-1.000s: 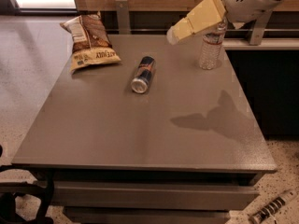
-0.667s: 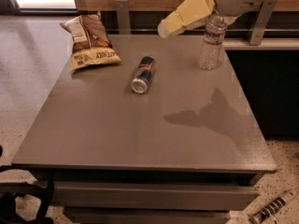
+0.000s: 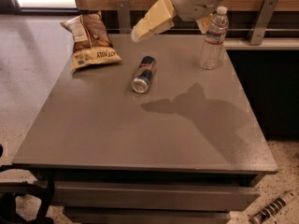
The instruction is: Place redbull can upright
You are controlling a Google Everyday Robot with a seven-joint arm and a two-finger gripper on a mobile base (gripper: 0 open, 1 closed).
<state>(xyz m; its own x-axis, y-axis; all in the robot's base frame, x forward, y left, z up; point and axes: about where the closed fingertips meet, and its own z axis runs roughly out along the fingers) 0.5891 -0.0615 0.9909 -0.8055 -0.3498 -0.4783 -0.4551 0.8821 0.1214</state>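
Blue-and-silver redbull can [image 3: 144,74] lying on its side on grey table [image 3: 93,139], long axis running away from camera, silver end facing near edge. Am hovering my gripper [image 3: 150,23] over far edge, between chip bag [image 3: 91,41] and water bottle [image 3: 212,38]; can sitting below, just camera-side of gripper tip, untouched. Gripper is standing fully open

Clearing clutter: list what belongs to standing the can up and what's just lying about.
Job: blue-and-silver metal drink can, on its side; cream tool, raised behind it.
Lying about: brown crinkled chip bag; clear plastic water bottle.
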